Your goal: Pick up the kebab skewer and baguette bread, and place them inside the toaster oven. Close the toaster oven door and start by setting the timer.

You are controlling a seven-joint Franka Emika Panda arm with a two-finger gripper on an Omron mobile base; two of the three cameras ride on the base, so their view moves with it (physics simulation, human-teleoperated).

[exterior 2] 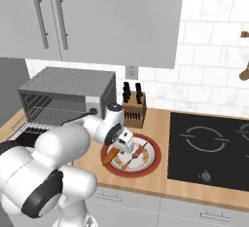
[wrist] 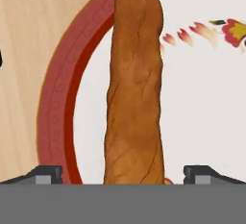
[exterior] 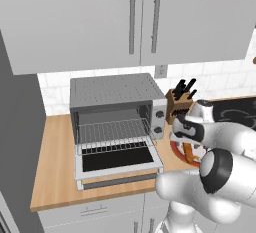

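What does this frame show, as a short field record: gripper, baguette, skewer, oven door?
gripper: open, low over the baguette, one finger on each side
baguette bread: lying on the red-rimmed plate
kebab skewer: on the same plate, beside the baguette
toaster oven door: dropped open, wire rack bare

My gripper [wrist: 123, 175] stood wide open over the baguette bread [wrist: 134, 88] — one fingertip [wrist: 45, 174] either side — the loaf lying on a red-rimmed plate [wrist: 57, 103].
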